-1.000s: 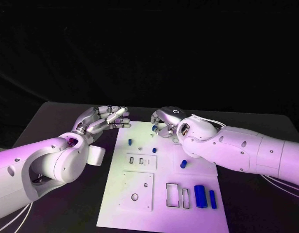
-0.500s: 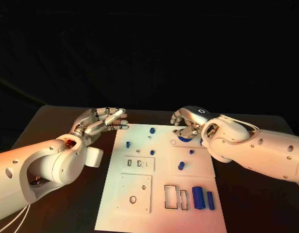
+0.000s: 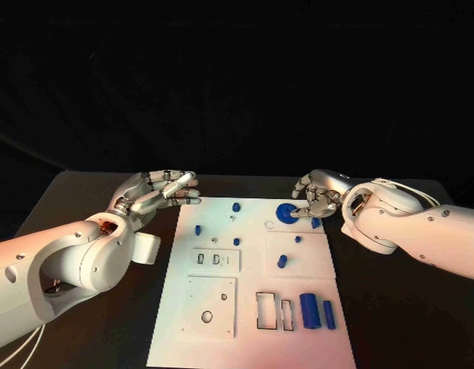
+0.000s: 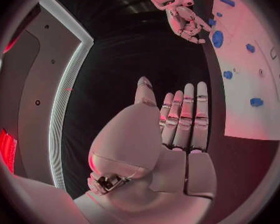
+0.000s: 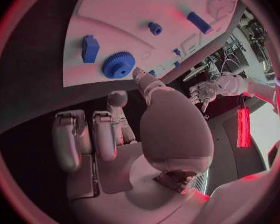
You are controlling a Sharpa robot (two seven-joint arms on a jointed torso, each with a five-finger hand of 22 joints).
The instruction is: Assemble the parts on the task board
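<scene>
— What differs from the picture of one second ago?

— The right hand [image 3: 317, 197] has moved away from the middle of the task board [image 3: 254, 323] toward its far right corner. A blue gear [image 3: 289, 212] now lies uncovered on the board there, just beside the fingertips. The left hand [image 3: 154, 194] stays beside the board's far left edge.

— How many parts lie on the board, from near to far?

— Nearest, two long blue bars [image 3: 318, 312] lie side by side at the right. Farther, five small blue pieces [image 3: 282, 261] are scattered. Then comes the one gear, and a blue block [image 5: 89, 48] beside it.

— And the fingers?

— The right hand's fingers [image 5: 84, 139] are curled and a little apart, holding nothing. The left hand's fingers [image 4: 185, 115] are straight, side by side, also holding nothing.
</scene>
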